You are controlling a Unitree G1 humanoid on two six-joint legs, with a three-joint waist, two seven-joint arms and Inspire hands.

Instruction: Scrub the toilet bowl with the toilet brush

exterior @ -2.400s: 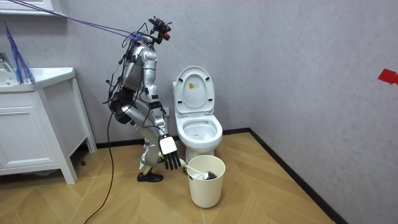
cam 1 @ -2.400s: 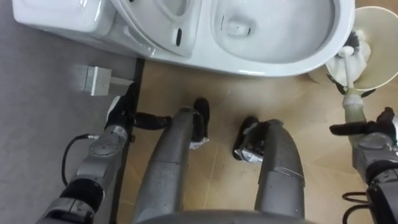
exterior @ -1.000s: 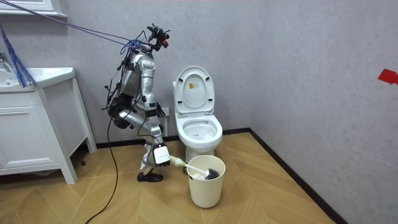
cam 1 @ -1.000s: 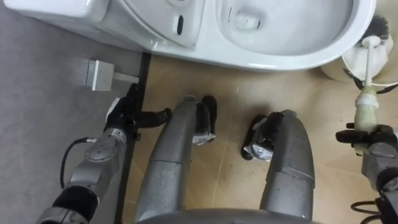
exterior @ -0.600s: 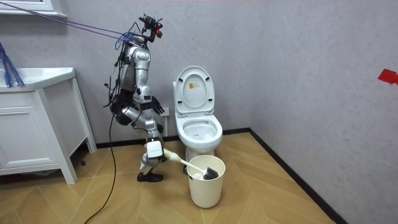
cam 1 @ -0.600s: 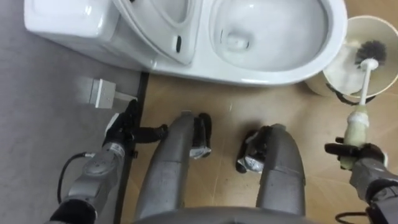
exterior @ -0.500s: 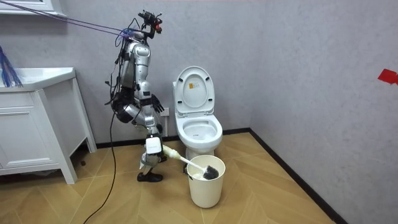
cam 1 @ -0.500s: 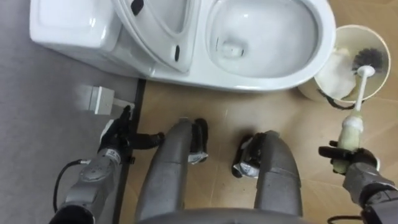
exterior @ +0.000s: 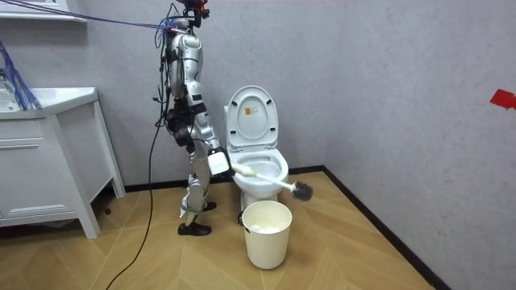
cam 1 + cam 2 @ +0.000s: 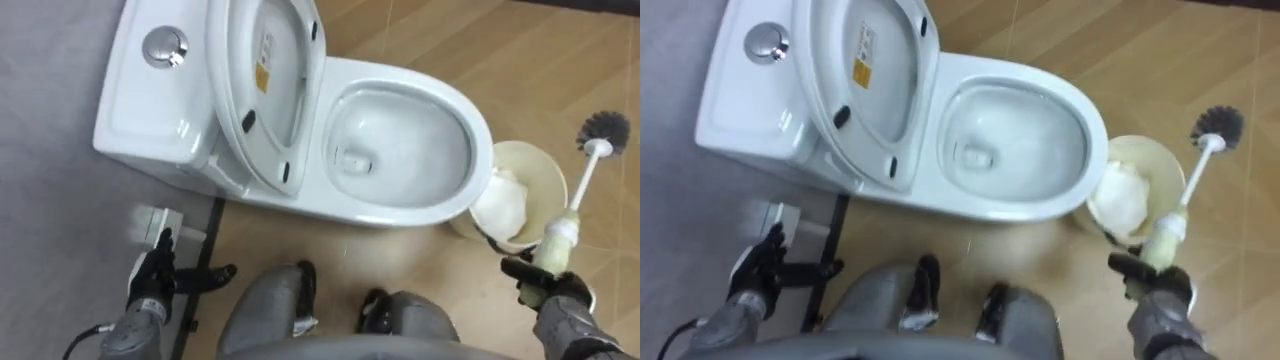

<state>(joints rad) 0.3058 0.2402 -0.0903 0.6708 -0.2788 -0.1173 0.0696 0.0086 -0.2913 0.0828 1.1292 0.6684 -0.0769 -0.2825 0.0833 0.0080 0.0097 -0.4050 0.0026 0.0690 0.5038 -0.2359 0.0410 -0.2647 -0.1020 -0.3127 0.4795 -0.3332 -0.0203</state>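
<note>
The grey wall (image 9: 387, 97) stands behind the toilet (image 10: 395, 212), and the wooden floor (image 10: 560, 60) spreads out in front of it and to both sides. In the room view the floor to the right of the toilet is open as far as the dark skirting edge. Well to the left of the toilet stands a white cabinet (image 9: 40, 173). The robot stands upright between the two, close to the toilet's side.

The toilet has its lid (image 10: 262, 80) raised and leaning back against the cistern (image 10: 150, 90), so the bowl is open. A cream bucket (image 10: 530, 170) stands on the floor just beside the front edge of the toilet, on the robot's right. A white lump lies inside it, and I cannot tell what it is.

The brush (image 10: 603, 130) is in the air in front of the toilet. Its white stem slants over the bucket's rim, and the dark bristle head is past the rim, over bare floor and apart from the bowl's edge. The right hand (image 10: 545, 285) is low on the robot's right, further from the toilet than the bucket, with its fingers curled round the thick pale grip of the brush.

The left hand (image 10: 155, 280) hangs beside the cistern end of the toilet, close to the wall, with straight spread fingers and nothing in them. Just beyond it a small white box (image 10: 150, 222) sits on the wall below the cistern. A round flush button (image 10: 164, 46) is on the cistern's top.
</note>
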